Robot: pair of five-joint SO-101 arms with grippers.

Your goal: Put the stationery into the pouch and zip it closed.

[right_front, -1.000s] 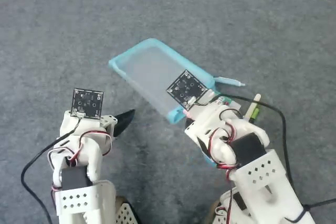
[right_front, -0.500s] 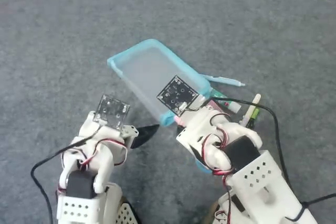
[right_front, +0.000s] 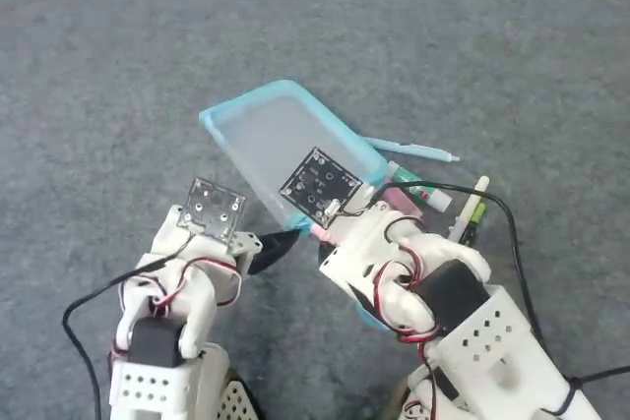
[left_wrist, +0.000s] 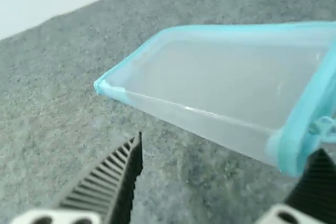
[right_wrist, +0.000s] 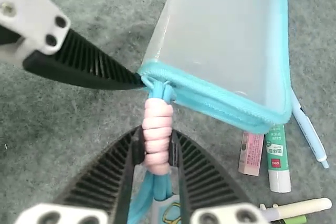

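1. High view: the pouch (right_front: 276, 140) sits mid-frame on the table (right_front: 98, 95), seemingly soft and light. The stationery (right_front: 413, 184) lies just right of it, outside.
2. Left wrist view: the left gripper (left_wrist: 226, 150) has its fingers apart at the pouch's corner.
3. Right wrist view: the right gripper (right_wrist: 156, 148) has its fingers clamped on the pink zipper pull (right_wrist: 157, 119), likely the best hold. From above the arm mostly covers this grip.

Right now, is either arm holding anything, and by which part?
The right gripper holds the pouch by its pink zipper pull, jaws shut on it. The left gripper holds nothing, jaws open beside the pouch's corner.
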